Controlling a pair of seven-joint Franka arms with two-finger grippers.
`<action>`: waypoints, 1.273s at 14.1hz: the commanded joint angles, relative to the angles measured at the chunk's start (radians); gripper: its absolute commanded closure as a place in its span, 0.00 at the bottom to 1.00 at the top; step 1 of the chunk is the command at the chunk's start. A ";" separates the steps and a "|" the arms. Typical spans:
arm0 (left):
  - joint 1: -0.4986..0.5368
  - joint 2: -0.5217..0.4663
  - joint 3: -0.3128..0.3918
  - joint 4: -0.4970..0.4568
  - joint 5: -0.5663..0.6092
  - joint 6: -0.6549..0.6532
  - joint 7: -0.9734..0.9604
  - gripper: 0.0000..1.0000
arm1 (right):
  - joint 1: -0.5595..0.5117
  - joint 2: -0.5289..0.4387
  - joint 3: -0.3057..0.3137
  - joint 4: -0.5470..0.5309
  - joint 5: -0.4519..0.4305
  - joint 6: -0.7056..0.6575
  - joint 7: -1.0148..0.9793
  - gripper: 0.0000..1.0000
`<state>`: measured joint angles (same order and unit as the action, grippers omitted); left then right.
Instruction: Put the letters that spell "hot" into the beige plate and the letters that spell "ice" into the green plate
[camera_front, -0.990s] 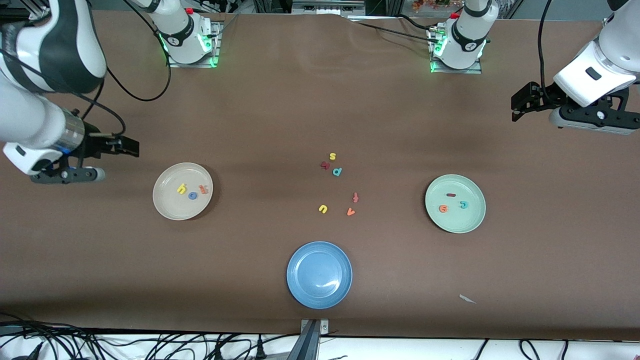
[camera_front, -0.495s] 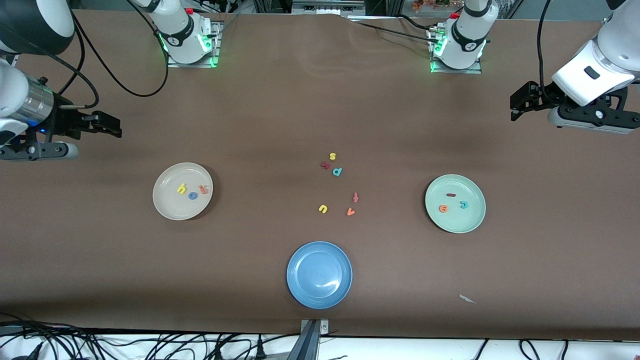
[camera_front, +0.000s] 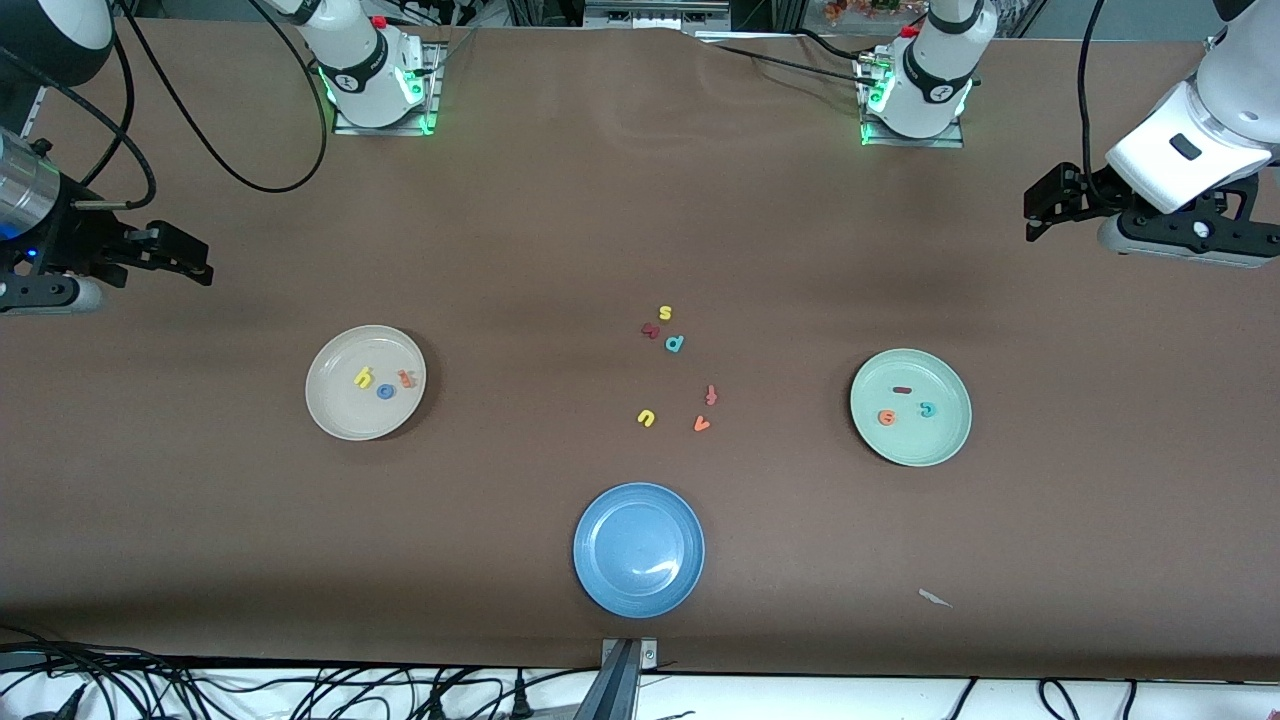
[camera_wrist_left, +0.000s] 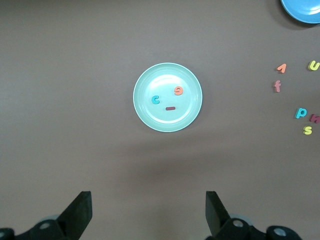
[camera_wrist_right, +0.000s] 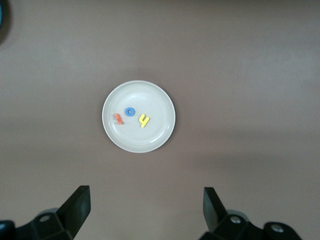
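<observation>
Looking across the tabletop, I judge the sorting done, so no coming move turns on any reach; what matters is that both arms are well apart from their plates. The left pincer hangs released over the edge at the left arm's end, holding nothing, with the green plate nearer the front camera than the spot beneath it. The right pincer hangs released and bare over the edge at the right arm's end, with the beige plate likewise nearer the camera.

A blue plate lies bare near the front edge, between the two.

Inside the beige plate lie the yellow h, blue o and orange t, close together. Inside the green plate lie the dark red i, teal c and orange e.

Leftover letters are scattered mid-tabletop between the two plates, in neither arm's way. I would leave them.
</observation>
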<state>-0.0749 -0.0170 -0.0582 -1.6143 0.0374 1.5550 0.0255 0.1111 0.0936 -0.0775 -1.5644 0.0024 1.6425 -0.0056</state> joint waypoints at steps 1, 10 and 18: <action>-0.002 0.006 -0.003 0.027 0.016 -0.016 -0.006 0.00 | -0.022 -0.014 0.022 -0.002 -0.004 0.013 -0.010 0.00; 0.010 0.006 0.001 0.045 -0.024 -0.018 -0.007 0.00 | -0.068 -0.035 0.048 -0.029 -0.004 0.013 -0.011 0.00; 0.018 0.008 0.002 0.060 -0.022 -0.004 0.007 0.00 | -0.064 -0.018 0.047 -0.019 -0.002 -0.032 -0.014 0.00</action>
<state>-0.0587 -0.0169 -0.0506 -1.5773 -0.0222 1.5566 0.0254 0.0637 0.0811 -0.0440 -1.5823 0.0024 1.6309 -0.0058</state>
